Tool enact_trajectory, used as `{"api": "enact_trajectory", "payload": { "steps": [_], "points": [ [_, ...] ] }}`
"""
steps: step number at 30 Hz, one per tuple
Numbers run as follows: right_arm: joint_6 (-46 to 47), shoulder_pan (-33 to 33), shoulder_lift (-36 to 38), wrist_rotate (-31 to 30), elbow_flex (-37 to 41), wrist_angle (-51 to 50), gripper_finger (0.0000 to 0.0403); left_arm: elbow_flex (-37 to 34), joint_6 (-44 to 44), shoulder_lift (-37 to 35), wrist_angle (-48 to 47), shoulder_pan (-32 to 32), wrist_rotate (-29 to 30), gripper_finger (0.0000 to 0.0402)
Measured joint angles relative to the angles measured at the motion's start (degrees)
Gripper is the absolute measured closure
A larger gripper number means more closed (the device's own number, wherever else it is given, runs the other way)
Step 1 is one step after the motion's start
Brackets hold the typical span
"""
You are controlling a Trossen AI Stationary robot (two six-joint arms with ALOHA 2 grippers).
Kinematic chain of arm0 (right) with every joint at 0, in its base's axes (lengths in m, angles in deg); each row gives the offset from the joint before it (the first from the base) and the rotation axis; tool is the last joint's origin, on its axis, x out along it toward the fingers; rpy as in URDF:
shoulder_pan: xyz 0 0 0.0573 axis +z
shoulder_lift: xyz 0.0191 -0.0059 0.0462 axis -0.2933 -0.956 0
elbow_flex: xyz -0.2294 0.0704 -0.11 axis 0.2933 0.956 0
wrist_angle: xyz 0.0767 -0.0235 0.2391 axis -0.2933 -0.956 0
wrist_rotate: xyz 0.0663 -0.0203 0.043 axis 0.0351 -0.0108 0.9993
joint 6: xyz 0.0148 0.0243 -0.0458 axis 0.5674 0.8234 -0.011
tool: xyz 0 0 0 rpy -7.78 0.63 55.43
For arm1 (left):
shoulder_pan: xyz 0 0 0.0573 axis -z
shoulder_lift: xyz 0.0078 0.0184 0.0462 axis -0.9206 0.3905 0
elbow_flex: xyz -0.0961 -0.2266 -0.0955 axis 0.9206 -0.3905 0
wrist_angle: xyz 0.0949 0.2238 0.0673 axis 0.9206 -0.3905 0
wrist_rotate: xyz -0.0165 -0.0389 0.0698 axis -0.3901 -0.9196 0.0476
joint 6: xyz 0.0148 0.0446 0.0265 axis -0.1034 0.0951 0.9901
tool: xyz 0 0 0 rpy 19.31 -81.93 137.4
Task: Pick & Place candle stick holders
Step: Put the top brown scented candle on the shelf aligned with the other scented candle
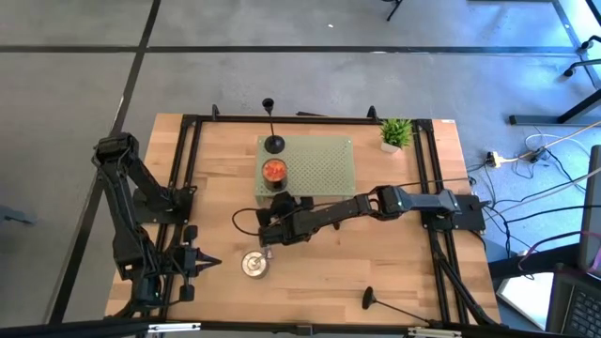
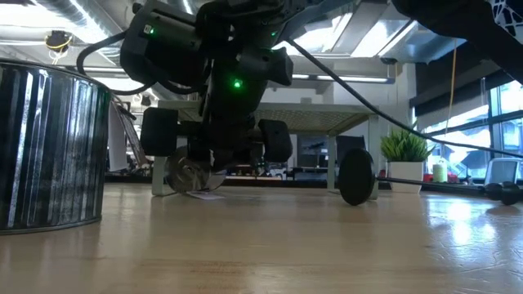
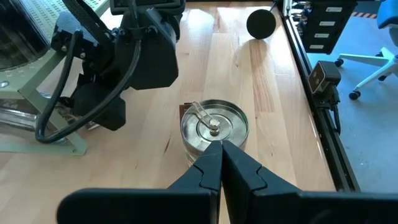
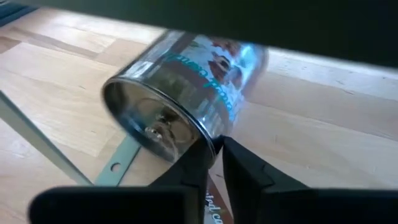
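Note:
One black candle stick holder [image 1: 272,141] stands on its round base at the far edge of the green perforated platform [image 1: 324,164]. Another holder [image 1: 374,300] lies on the table near the front right, base [image 2: 355,175] facing the low camera. My right gripper [image 4: 214,152] is low at the platform's near edge, its fingers almost together on a labelled tin can [image 4: 186,87] that lies on its side. My left gripper [image 3: 221,152] hovers shut at the front left, just short of an upright silver can [image 3: 213,127]. My right gripper has the rim [image 4: 208,138] of the tipped can's round end between its two fingertips, only at their free ends. The fingers come slanting down from the table's near side. The can lies on its side on the wood, beside the platform's leg [image 4: 118,165].
An orange-filled tin [image 1: 273,171] sits on the platform next to the standing holder. A small potted plant [image 1: 395,133] is at the far right corner. Black rails [image 1: 188,188] frame the table. Bare wood lies between the silver can [image 1: 254,265] and the lying holder.

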Motion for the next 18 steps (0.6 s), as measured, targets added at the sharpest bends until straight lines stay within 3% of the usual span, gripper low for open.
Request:
{"api": "enact_trajectory", "payload": {
  "steps": [7, 18],
  "points": [
    [0.44, 0.25, 0.0, 0.04, 0.0, -0.83, 0.0393, 0.0, 0.0, 0.0, 0.0, 0.01, 0.14, 0.04],
    [7.51, 1.92, -0.02, 0.62, 0.04, -5.91, 0.0399, 0.0, -0.94, 0.0, 0.36, 0.0, 0.57, 0.04]
  ]
}}
